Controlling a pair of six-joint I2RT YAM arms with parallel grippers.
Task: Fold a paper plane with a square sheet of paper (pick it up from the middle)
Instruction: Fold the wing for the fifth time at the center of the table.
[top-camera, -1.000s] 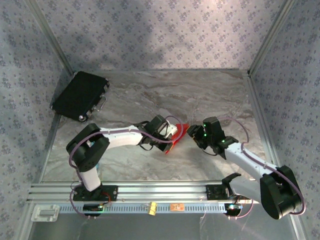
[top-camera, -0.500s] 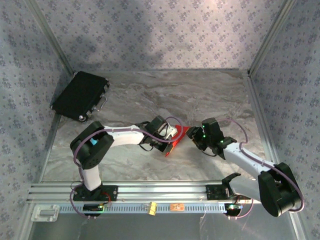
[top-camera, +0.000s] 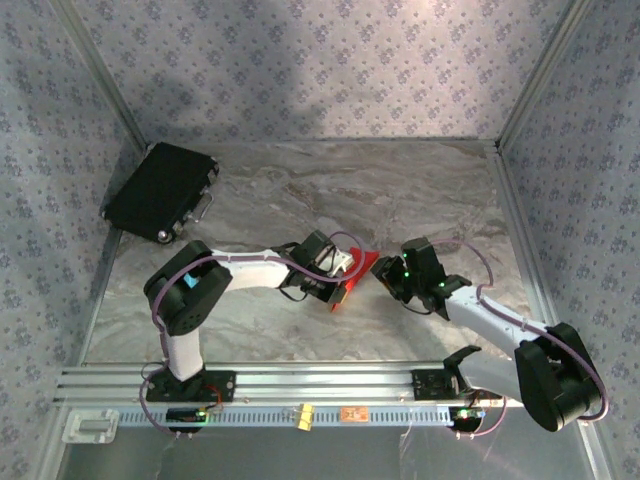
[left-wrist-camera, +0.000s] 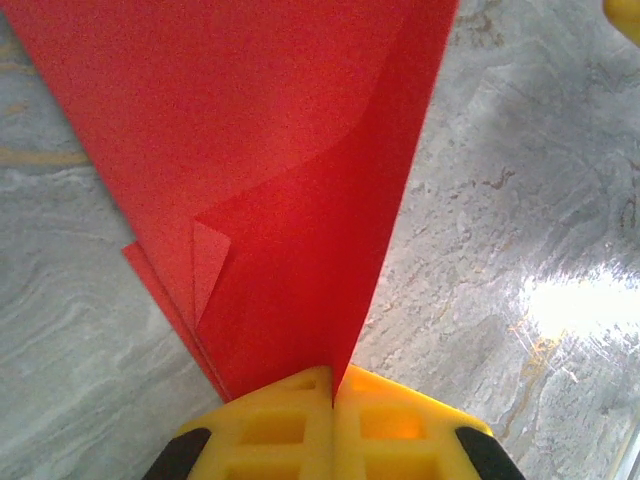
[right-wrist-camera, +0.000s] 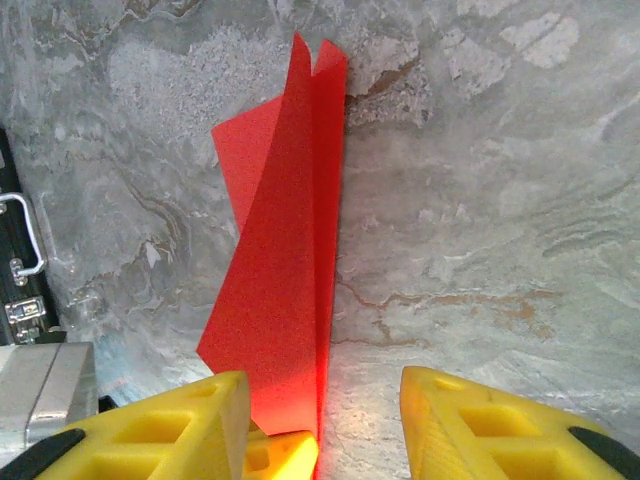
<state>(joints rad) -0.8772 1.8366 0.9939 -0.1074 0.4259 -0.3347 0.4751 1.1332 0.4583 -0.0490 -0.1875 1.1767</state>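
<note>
Two arms meet near the middle of the grey marbled table top (top-camera: 250, 320). At far left a black rectangular hard case (top-camera: 160, 190) with a silver handle lies by the back corner, well apart from the work; the right wrist view catches its edge (right-wrist-camera: 12, 290). Along the near rail sit a small white bracket (top-camera: 92, 428), a small yellow piece (top-camera: 302, 414) and a tiny orange tag (top-camera: 352, 414).

The left gripper (top-camera: 348, 282) has its yellow fingers (left-wrist-camera: 280, 425) pressed fully together on the lower edge of the bright red sheet of thin paper (left-wrist-camera: 280, 190). The sheet is folded into several layers and held up on edge over the table, with one small corner curled over.

Just right of it, the right gripper (right-wrist-camera: 322, 425) has its yellow fingers (right-wrist-camera: 480, 420) parted on either side of the red sheet (right-wrist-camera: 285, 270). The paper lies close against the left-hand finger, with a clear gap to the other, so it is not clamped there. A further yellow tip shows at the sheet's foot between them.

Compared with a second ago, the left arm's elbow has swung rightward and the right gripper has crept a little left toward the sheet. The case has stayed put.
</note>
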